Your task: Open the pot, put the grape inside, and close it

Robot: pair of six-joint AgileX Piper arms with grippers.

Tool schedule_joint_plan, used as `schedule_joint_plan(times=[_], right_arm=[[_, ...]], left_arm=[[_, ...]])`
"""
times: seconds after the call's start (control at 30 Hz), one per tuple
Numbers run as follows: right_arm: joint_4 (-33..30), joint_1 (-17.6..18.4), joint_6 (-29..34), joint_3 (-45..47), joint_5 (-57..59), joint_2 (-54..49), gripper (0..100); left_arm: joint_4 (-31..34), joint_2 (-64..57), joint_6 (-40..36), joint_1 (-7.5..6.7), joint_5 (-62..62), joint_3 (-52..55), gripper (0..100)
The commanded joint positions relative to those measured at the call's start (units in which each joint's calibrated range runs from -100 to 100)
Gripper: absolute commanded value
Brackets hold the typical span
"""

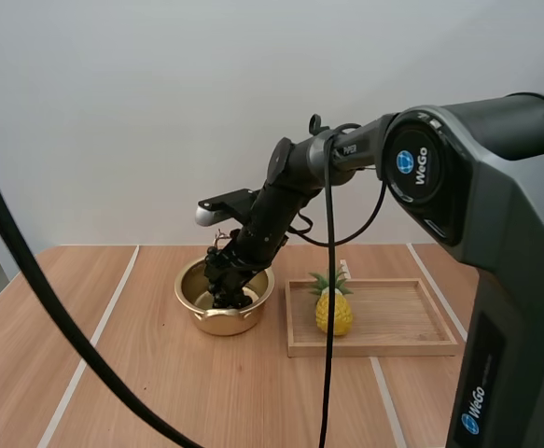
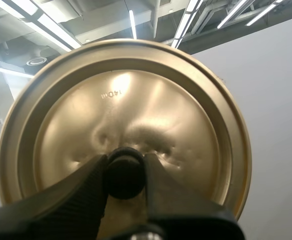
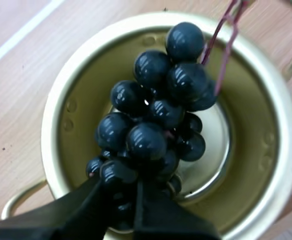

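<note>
Here the right gripper pinches the grapes in the pot while the left gripper clamps the lid.

Gold pot, dark grapes.
Lid brassy gold, knob black; grapes glossy blue-black; pineapple yellow, green crown; tray pale wood; table tan, white stripes.

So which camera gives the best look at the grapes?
The right wrist view: the grapes sit close, each berry distinct, over the open pot, the jaws pinching the nearest berries. The high view has them as a dark clump in the pot at the arm's tip. The left wrist view faces the lid.
</note>
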Motion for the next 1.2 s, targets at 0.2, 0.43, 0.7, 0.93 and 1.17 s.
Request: schedule_joint_plan(times=[0.2,0.43,0.7,0.93,1.17], right_arm=[[-0.13,0.06,0.04,-0.46,9.16,-1.99,100],[-0.13,0.06,0.04,-0.46,7.2,-1.99,100],[-0.13,0.06,0.04,-0.46,4.43,-1.99,100],[-1.17,0.06,0.48,-0.46,2.5,-1.99,100],[-9.17,0.06,6.73,-0.46,-8.73,-1.99,100]], left_arm=[[0.88,0.32,0.18,-0.15,-1.05,-0.28,0],[0.88,0.32,0.18,-0.15,-1.05,-0.28,0],[0.88,0.32,0.18,-0.15,-1.05,-0.28,0],[0.88,0.32,0.18,-0.15,-1.05,-0.28,0],[0.88,0.32,0.18,-0.15,-0.48,-0.28,0]])
